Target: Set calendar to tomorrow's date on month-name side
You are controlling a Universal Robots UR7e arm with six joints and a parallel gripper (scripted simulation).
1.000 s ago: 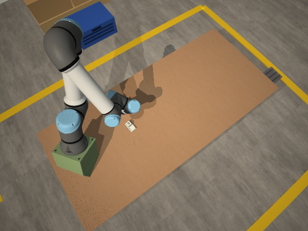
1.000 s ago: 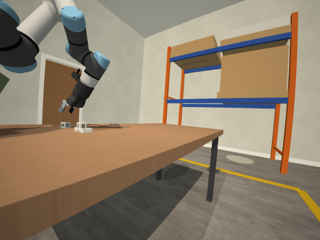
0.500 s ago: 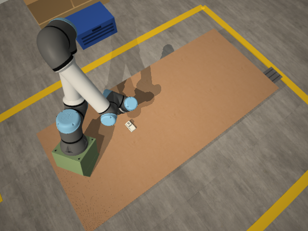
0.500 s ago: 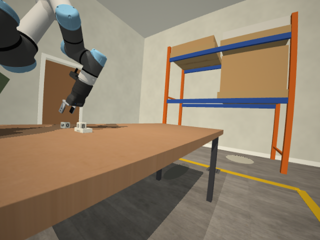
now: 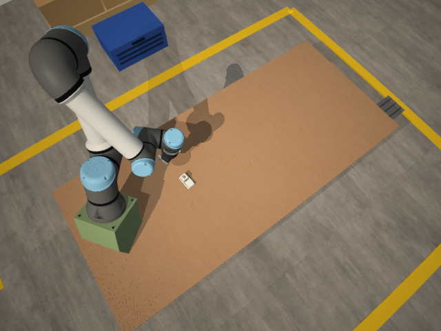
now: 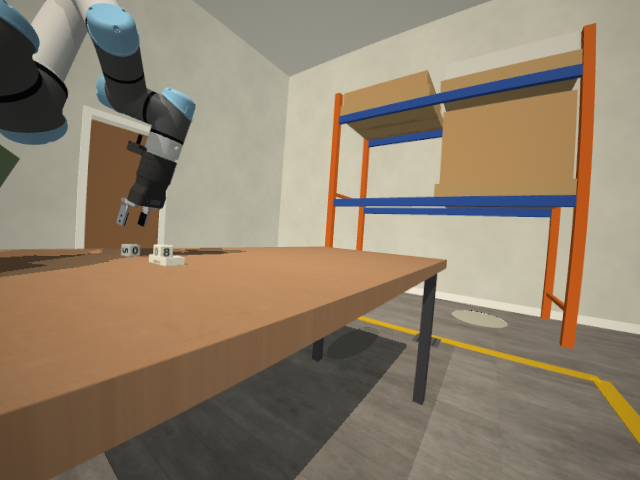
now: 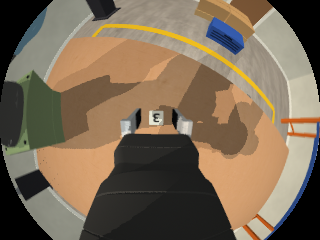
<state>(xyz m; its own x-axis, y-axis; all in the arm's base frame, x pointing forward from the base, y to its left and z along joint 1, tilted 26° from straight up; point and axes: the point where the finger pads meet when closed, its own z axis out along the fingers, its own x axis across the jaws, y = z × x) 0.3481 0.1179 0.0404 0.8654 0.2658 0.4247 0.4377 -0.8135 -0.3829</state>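
On the tan wooden tabletop (image 5: 284,124) (image 6: 206,310) (image 7: 240,175): a small white cube with dark digits (image 6: 130,250) (image 7: 156,118) sits loose beside the shallow off-white tray (image 5: 189,184) (image 6: 173,260), apart from it; the top view hides that cube behind the arm
Tray: stands flat, with a second white digit cube (image 5: 184,176) (image 6: 163,251) in it, an 8 on one side face; you cannot read today's date from these views
Gripper (image 5: 162,158) (image 6: 131,225) (image 7: 156,115): fingers fully apart, nothing held; above the table, with the loose cube framed between them in your wrist view
Loose cube: a 3 on top, a 0 on one side; probably light, stiff and smooth, so take it low across two opposite flat faces, pads square to them; a skewed grip could twist it
Tray handling: likely light enough to slide if you nudge it; set cubes straight down
Surface: level, fine-grained, partly under the arm's shadow; grip on it unknown
Room: green pedestal (image 5: 96,235) (image 7: 40,125) under the arm, blue slotted box (image 5: 120,32) (image 7: 225,35) on the floor, orange-and-blue rack (image 6: 586,155) (image 7: 300,120) well apart from your work

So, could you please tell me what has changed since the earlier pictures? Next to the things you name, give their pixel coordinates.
The wrist (image 5: 173,138) (image 6: 179,103) has swung up and left in the top view, and the gripper (image 5: 164,160) (image 6: 131,225) (image 7: 156,115) now points more steeply down. Nothing was taken hold of or let go. The loose cube (image 6: 130,250) (image 7: 156,118), the tray (image 5: 190,183) (image 6: 173,260) and the cube on it (image 5: 184,176) (image 6: 163,251) look unmoved.
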